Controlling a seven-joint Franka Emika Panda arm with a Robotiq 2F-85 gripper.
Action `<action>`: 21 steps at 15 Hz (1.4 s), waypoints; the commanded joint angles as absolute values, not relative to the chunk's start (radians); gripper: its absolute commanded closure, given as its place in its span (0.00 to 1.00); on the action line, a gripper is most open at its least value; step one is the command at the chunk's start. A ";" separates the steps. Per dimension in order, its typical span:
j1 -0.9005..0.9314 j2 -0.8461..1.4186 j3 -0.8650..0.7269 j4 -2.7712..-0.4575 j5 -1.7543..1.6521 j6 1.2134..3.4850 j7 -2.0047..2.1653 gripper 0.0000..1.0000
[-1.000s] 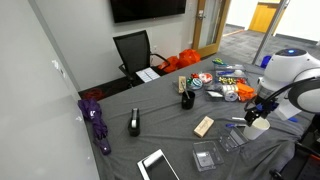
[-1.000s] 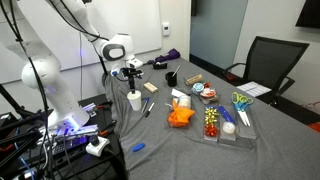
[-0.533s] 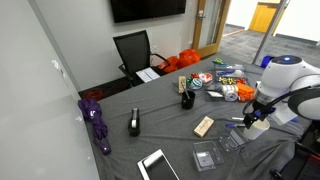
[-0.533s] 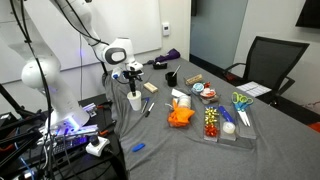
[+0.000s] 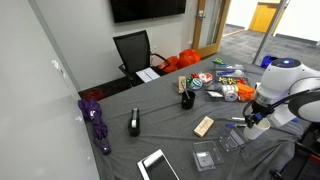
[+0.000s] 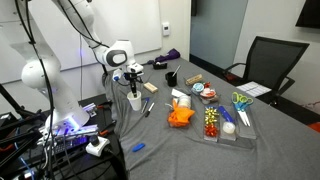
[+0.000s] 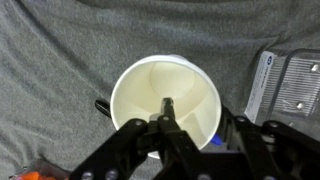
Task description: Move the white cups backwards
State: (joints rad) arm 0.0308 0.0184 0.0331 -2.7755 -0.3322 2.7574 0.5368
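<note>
A white cup (image 7: 150,90) stands upright on the grey tablecloth and fills the middle of the wrist view. In both exterior views it sits near the table's edge (image 5: 257,127) (image 6: 134,100). My gripper (image 7: 198,112) comes straight down over its rim (image 5: 258,118) (image 6: 133,88). One finger (image 7: 167,103) reaches inside the cup and the other stands outside its wall. The jaws are partly closed, with a gap still showing on both sides of the wall. Only one white cup shows.
A black marker (image 7: 102,104) lies beside the cup and clear plastic boxes (image 7: 290,85) lie close by. Further along the table are a black cup (image 5: 187,99) (image 6: 171,78), an orange cloth (image 6: 180,115), a tablet (image 5: 157,165) and a purple umbrella (image 5: 97,120).
The gripper has come down onto the cup's rim, and its jaws have narrowed from wide open. The cup has not moved.
</note>
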 commanded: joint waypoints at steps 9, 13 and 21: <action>0.037 0.021 0.026 -2.735 -0.270 2.743 0.528 0.99; 0.046 0.035 0.034 -2.626 -0.132 2.675 0.555 0.99; 0.077 0.166 0.024 -2.367 -0.150 2.616 0.887 0.99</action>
State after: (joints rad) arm 0.0573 0.0656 0.0304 -2.4743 -0.1279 2.6263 0.7561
